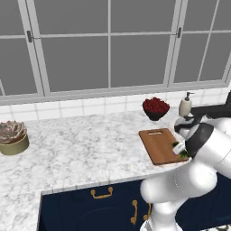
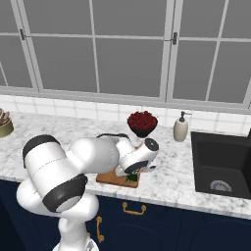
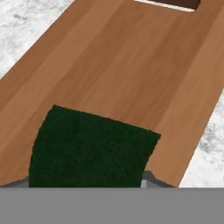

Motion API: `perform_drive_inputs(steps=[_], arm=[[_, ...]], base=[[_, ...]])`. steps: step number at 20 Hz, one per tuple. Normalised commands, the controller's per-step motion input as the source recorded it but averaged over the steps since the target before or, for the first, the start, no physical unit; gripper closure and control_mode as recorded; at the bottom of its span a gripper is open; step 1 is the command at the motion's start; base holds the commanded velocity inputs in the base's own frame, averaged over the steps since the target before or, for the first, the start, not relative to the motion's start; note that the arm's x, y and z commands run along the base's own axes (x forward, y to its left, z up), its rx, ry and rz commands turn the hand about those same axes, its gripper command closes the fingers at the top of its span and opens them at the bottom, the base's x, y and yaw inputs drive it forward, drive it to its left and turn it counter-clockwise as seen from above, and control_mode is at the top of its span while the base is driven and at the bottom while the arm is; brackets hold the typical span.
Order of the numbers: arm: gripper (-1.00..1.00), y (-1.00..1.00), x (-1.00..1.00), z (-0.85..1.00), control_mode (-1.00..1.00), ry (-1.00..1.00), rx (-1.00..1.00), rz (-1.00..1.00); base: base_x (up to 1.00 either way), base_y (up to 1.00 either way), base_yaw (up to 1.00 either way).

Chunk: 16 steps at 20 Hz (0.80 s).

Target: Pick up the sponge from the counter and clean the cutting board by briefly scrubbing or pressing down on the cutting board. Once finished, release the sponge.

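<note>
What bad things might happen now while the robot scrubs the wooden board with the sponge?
1. The sponge sits near the cutting board's front right corner, close to the counter edge; a hard push might slide the board toward that edge.
2. The sponge is close to the board's side edge, so a scrub stroke that way could run off onto the marble.
3. The gripper is shut on the sponge; a weak hold might lose it mid-scrub.

No readable text, labels or signs anywhere.
</note>
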Motion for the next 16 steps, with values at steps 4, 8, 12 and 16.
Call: perform_drive_inputs(steps=[4, 8, 12, 16], arm=[[1.0, -0.69, 0.09, -0.12, -1.0, 0.0, -0.07, 0.01], [1.0, 0.26, 0.05, -0.47, -1.0, 0.0, -0.08, 0.03], [1.0, 1.0, -0.15, -0.04, -1.0, 0.0, 0.0, 0.14], [1.0, 0.96, -0.07, 0.12, -1.0, -0.08, 0.0, 0.06]], base=[[0.0, 0.0, 0.0], [0.0, 0.0, 0.0], [0.0, 0.0, 0.0], [0.0, 0.0, 0.0]])
